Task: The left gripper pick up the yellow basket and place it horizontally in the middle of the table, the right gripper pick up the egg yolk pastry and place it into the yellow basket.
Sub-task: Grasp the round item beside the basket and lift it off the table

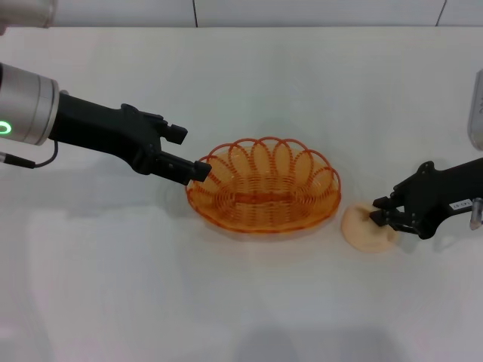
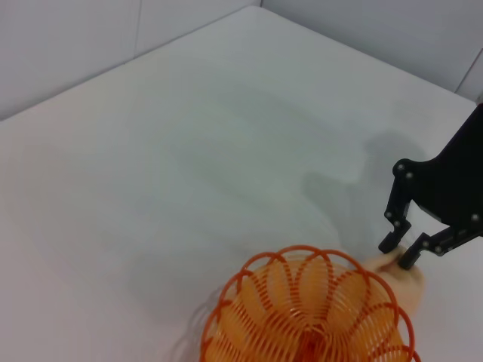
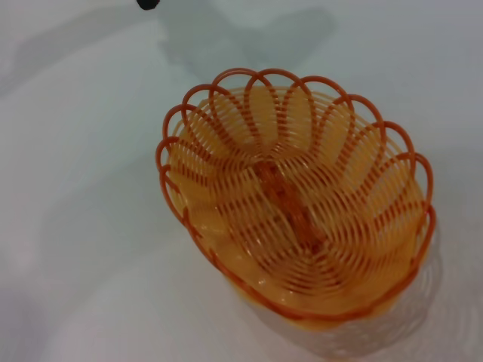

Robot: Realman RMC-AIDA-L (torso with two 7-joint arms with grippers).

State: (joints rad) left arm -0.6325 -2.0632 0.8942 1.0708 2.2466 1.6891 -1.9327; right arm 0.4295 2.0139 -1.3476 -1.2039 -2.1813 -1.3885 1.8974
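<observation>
The yellow basket (image 1: 264,188) stands upright on the white table (image 1: 113,302), long side across the middle. It also shows in the left wrist view (image 2: 309,320) and the right wrist view (image 3: 294,219), and it is empty. My left gripper (image 1: 189,153) is open at the basket's left end, its lower finger above the rim. The egg yolk pastry (image 1: 362,232) lies on the table just right of the basket. My right gripper (image 1: 381,211) is closing on the pastry's top right edge, as the left wrist view (image 2: 398,253) also shows, with the pastry (image 2: 407,285) beneath it.
A grey-white object (image 1: 476,109) stands at the right edge of the table. The table's far edge meets a pale wall (image 1: 302,11). Bare table surface lies in front of and behind the basket.
</observation>
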